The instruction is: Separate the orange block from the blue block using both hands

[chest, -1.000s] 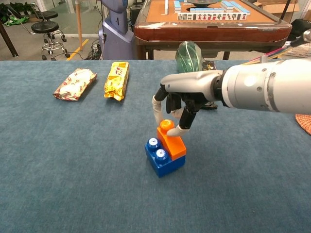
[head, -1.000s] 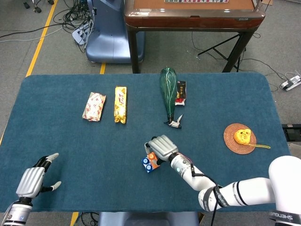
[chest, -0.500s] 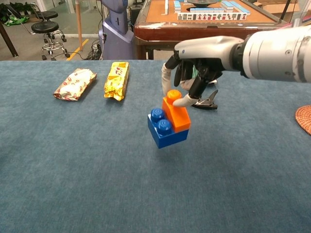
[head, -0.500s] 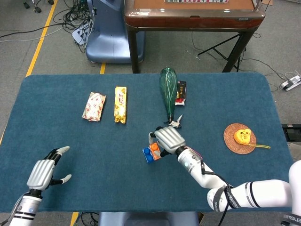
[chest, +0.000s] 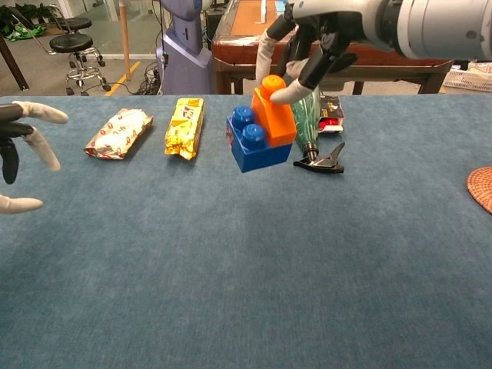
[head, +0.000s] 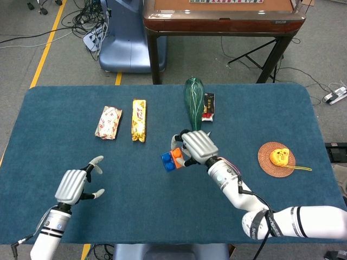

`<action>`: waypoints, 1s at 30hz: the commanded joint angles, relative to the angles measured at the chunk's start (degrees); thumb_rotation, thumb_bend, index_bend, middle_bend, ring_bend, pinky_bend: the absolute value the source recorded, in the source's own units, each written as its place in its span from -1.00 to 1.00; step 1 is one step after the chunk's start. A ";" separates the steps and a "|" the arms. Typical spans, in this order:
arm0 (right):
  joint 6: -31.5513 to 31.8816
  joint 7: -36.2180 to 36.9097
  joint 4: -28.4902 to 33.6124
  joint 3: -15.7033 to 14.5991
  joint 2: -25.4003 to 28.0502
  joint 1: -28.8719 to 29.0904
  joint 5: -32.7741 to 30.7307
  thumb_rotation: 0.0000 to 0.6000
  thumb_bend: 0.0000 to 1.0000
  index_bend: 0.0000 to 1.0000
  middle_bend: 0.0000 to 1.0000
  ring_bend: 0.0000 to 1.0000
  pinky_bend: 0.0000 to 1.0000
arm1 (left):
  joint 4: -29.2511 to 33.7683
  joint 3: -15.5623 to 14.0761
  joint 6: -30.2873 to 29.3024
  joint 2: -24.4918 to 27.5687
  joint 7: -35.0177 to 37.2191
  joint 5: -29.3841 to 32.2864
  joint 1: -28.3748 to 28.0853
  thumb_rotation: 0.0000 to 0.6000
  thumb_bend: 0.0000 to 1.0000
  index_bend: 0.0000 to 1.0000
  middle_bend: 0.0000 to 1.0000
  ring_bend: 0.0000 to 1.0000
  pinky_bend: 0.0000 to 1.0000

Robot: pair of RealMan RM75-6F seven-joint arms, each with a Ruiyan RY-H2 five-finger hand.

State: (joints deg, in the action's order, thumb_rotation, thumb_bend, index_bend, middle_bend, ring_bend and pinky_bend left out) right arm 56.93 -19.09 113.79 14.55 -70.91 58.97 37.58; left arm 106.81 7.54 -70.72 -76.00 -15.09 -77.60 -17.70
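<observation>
My right hand (head: 198, 147) (chest: 311, 38) pinches the orange block (chest: 274, 110) (head: 176, 156) and holds it well above the table. The blue block (chest: 254, 142) (head: 167, 161) hangs joined beneath and left of the orange one, with two studs showing. Over the left front of the table my left hand (head: 73, 184) hovers open, fingers spread; in the chest view only its fingertips (chest: 23, 144) show at the left edge. It is well apart from the blocks.
On the blue table (head: 260, 114) lie two snack packets (head: 109, 122) (head: 139, 119), a green spray bottle (head: 194, 103) on its side, a small red box (head: 208, 106) and a woven coaster with a yellow toy (head: 277, 158). A brown table (head: 222, 16) stands behind.
My right hand lifted the joined blocks off the table and carried them up and back. My left hand moved rightward and up toward the middle.
</observation>
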 commanded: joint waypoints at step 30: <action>1.90 4.93 -1.74 4.06 -3.55 -1.57 2.51 1.00 -0.29 0.35 1.00 1.00 1.00 | 6.42 13.02 -6.25 -21.38 -12.56 28.36 -17.20 1.00 -1.00 -0.88 0.99 1.00 1.00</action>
State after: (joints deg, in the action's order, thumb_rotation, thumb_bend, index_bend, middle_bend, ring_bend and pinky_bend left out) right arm 58.88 -14.21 112.03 18.57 -74.41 57.43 40.03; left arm 113.71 20.00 -76.31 -96.51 -27.26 -50.04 -34.35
